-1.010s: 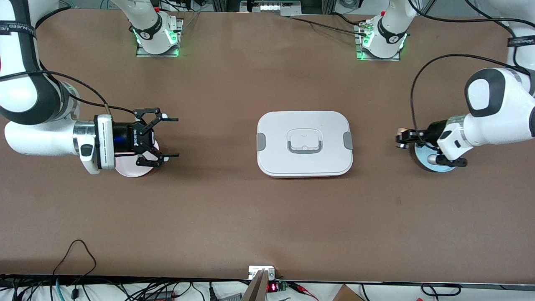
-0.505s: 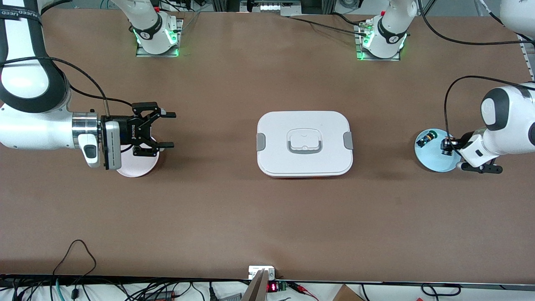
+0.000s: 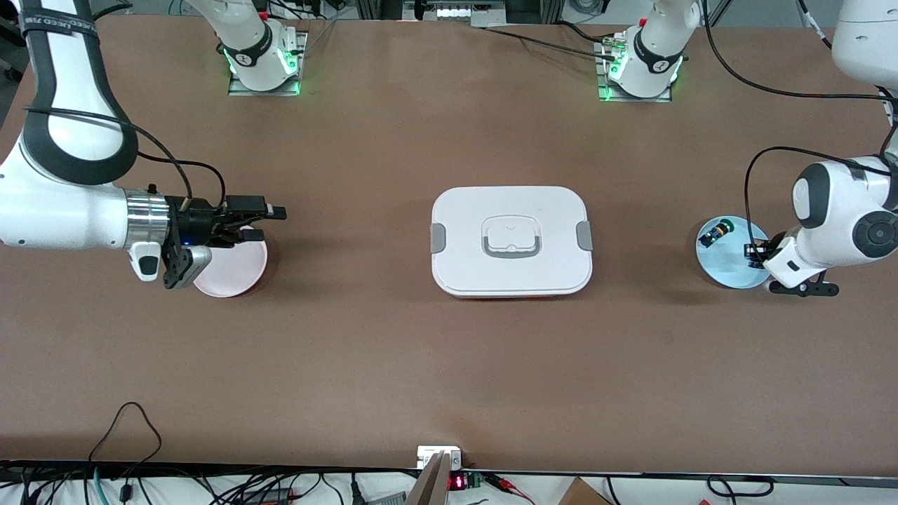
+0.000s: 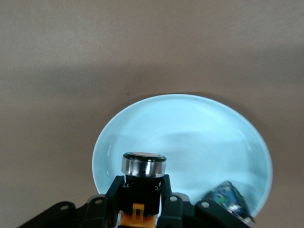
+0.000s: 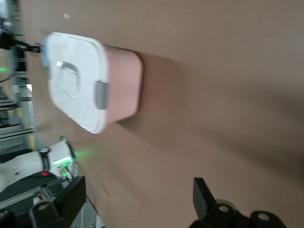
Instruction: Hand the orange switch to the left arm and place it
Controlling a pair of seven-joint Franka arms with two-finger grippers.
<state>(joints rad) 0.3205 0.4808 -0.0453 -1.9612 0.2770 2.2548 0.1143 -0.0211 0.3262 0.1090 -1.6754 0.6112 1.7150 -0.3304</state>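
The left gripper point(image 4: 141, 209) hangs over the blue plate point(image 3: 715, 270) at the left arm's end of the table point(image 3: 449, 365), and its fingers are closed on the orange switch point(image 4: 141, 190). The switch stands with its long axis along the fingers, its silver cap pointing away from the wrist. Beside it on the plate lies a small black part with a green tip point(image 3: 717, 231).

The right gripper point(image 3: 252, 221) is moving by the pink plate point(image 3: 235, 270), fingers spread wide. The box point(image 3: 511, 240) stands on the table between both arms, and I judge the hand-over is already done. No readable writing is visible on these things
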